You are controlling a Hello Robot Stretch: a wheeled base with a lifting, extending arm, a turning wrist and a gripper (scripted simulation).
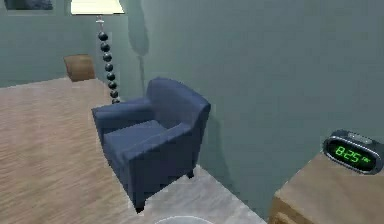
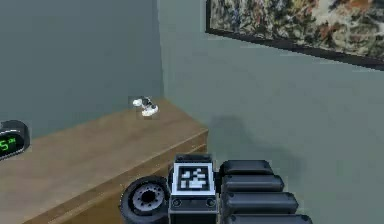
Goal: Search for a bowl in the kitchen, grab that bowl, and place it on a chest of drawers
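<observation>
Forward view: soft blue armchair (image 1: 150, 135), beaded lamp (image 1: 107, 60), pale round rim (image 1: 190, 219) at the bottom edge. Arm side view: gripper (image 2: 142, 200) at a smooth wooden top (image 2: 90, 155); I cannot tell if it holds anything.

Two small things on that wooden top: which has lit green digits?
The dark rounded alarm clock at the forward view's right. The other, a small white thing by the wall on the wooden top, shows no digits.

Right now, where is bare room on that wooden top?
The wooden top is bare across its middle, between the digital clock at the arm side view's left edge and the small white object by the wall. Only those spots look taken.
</observation>
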